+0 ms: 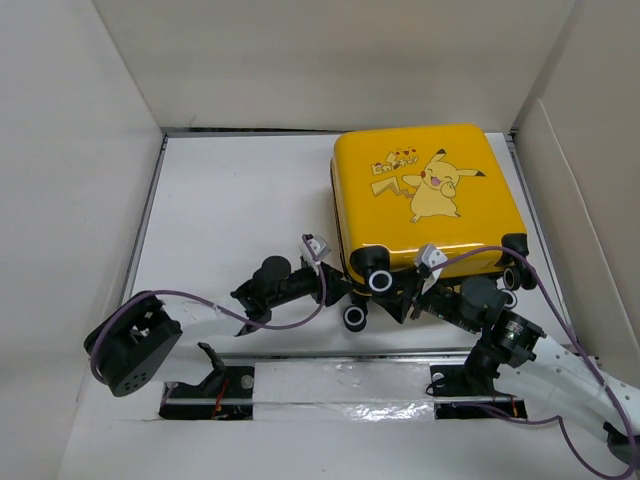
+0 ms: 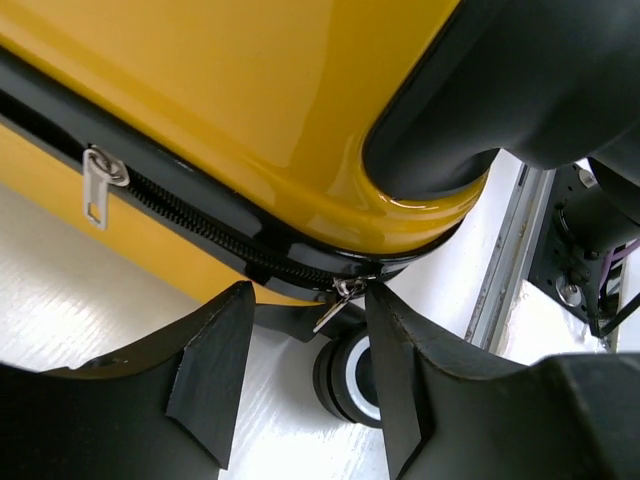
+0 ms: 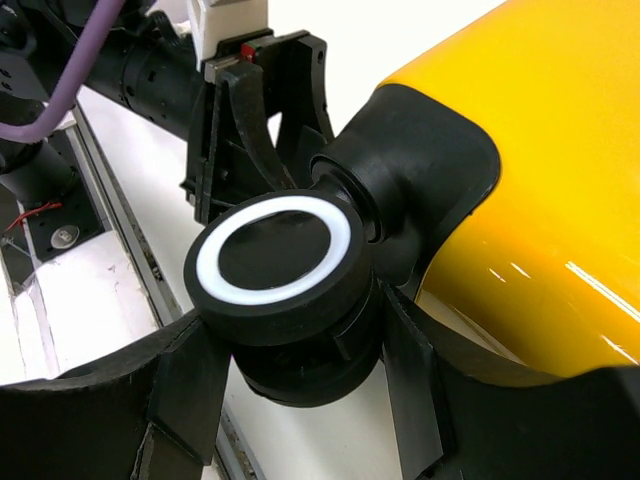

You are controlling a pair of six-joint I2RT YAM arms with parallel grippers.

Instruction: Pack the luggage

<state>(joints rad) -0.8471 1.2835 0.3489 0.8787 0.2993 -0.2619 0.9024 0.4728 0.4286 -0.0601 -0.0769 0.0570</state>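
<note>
The closed luggage point(image 1: 425, 190) lay toward the table's point(image 1: 230, 200) far right corner. The left gripper point(image 2: 308, 300) stood half open around a zipper pull point(image 2: 335, 303). The right gripper point(image 3: 295, 320) clamped 1 wheel point(image 3: 275, 260).

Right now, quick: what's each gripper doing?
Left gripper: open, fingers either side of the zipper pull, not pinching it.
Right gripper: closed on the luggage caster wheel.

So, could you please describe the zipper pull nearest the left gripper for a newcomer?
Find the yellow luggage and follow its black zipper to the rounded corner above a caster wheel. The zipper pull hangs there, between the open fingers of the left gripper; the other pull sits farther along the zipper, clear of them.
</note>
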